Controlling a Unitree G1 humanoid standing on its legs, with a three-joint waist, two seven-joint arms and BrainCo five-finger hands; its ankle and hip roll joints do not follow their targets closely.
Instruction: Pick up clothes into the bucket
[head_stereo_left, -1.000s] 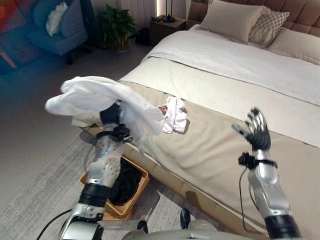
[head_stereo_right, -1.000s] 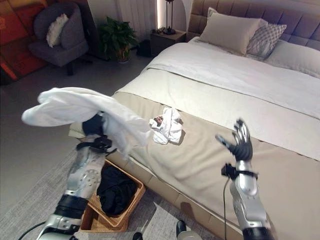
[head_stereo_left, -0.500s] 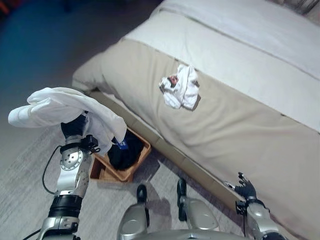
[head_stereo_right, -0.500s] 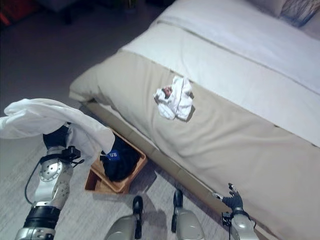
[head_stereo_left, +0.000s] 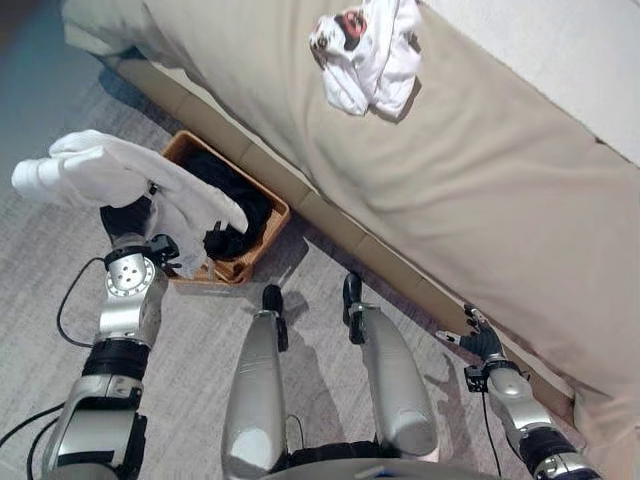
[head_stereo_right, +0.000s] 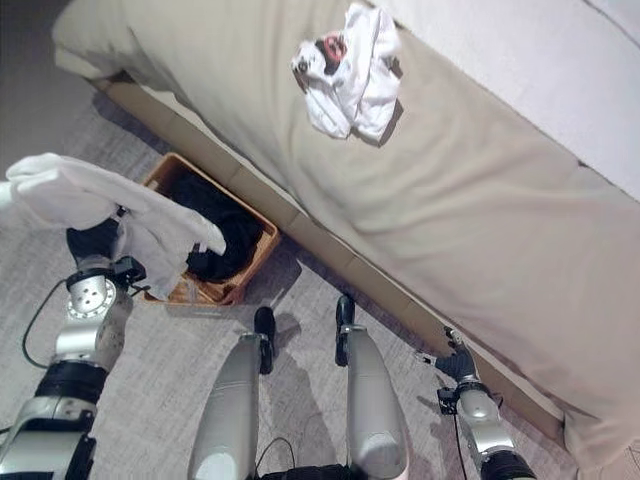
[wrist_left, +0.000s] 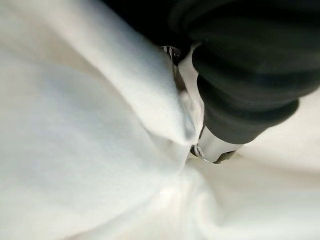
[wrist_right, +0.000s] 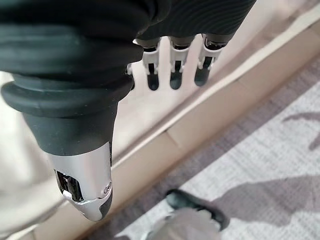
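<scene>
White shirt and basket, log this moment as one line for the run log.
left hand: holding white shirt above wicker basket | basket: dark clothes inside | right hand: open, low beside bed | white garment: on bed

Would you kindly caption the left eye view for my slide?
Left robot hand holds a white garment above the wicker basket beside the bed.

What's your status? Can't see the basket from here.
Left robot hand shut on white garment, over basket of dark clothes. Right robot hand open, idle. Second white garment on bed.
</scene>
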